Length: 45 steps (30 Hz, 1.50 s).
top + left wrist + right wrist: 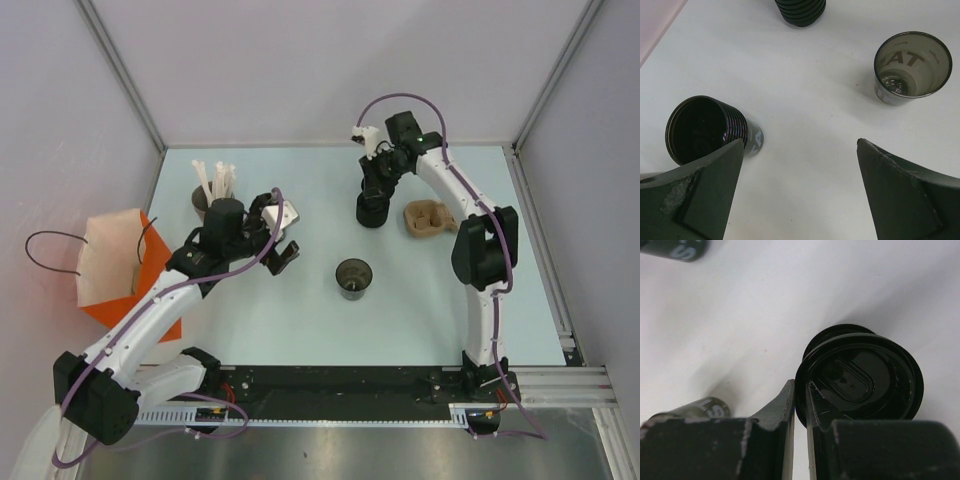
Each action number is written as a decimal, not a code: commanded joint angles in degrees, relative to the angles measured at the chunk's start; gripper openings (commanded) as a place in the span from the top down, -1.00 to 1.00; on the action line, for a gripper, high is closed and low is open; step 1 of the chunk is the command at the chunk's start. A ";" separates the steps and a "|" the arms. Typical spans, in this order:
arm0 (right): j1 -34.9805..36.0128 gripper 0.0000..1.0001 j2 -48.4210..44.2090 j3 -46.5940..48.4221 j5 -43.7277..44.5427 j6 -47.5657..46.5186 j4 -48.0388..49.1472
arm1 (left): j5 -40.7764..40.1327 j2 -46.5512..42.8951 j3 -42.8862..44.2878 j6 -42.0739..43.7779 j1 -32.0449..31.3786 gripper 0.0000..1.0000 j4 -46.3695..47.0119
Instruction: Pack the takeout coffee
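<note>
Right gripper [800, 389] pinched on the rim of a loose black lid, which I see lifted at the far side of the table [300, 320], just beside the pulp carrier [428, 218]; left gripper [800, 144] hangs wide open, holding nothing, near the lidless black cup [700, 127].

Pale blue table [440, 320], loose black lid, open grey cup [353, 277], straw cup [207, 203], brown cup carrier [428, 219].

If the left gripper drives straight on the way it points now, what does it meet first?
The left gripper would probably meet bare table between its open fingers. The lidless black cup sits just off that line; depth is unclear.
</note>
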 commanded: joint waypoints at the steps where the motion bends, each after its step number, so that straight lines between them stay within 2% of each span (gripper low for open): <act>1: -2.95 0.81 -6.46 3.99 -16.02 -0.18 -7.45 | 2.29 -1.89 -0.23 -0.08 0.62 -1.00 1.86; 4: -3.66 0.79 -7.78 4.07 -23.34 -3.34 -13.25 | 3.17 -1.98 -0.23 0.62 0.62 -0.99 1.77; 12: -1.38 0.76 -9.98 1.53 -26.44 -3.35 -18.01 | 2.38 -4.17 0.30 6.33 -0.78 -0.99 2.47; 14: -0.06 0.76 -11.12 -0.49 -26.36 -3.44 -18.01 | -1.38 -3.92 1.35 10.89 -2.10 -1.00 2.74; 16: 1.08 0.76 -12.34 -2.59 -25.92 -3.97 -18.10 | -6.65 -1.82 2.49 16.23 -5.78 -0.99 3.96; 17: 1.35 0.75 -12.70 -3.30 -25.92 -3.97 -17.75 | -12.15 -1.19 2.32 18.27 -7.36 -1.00 5.19; 20: 1.61 0.76 -13.06 -4.36 -27.23 -3.62 -17.22 | -18.78 0.92 0.48 25.57 -14.39 -1.00 10.29; 23: 1.70 0.76 -12.79 -4.27 -28.99 -2.83 -17.13 | -15.57 1.45 -1.54 29.62 -16.51 -0.99 13.72; 27: 2.05 0.75 -12.79 -4.19 -29.43 -3.53 -18.27 | -10.29 3.29 -1.54 28.49 -16.87 -0.99 17.41; 36: 3.72 0.75 -13.32 -4.89 -32.15 -9.15 -24.77 | 2.37 7.16 0.30 27.35 -17.13 -1.00 15.92; 45: 6.97 0.75 -13.49 -5.33 -32.86 -11.79 -27.59 | 2.82 10.68 3.81 24.27 -19.15 -0.99 17.33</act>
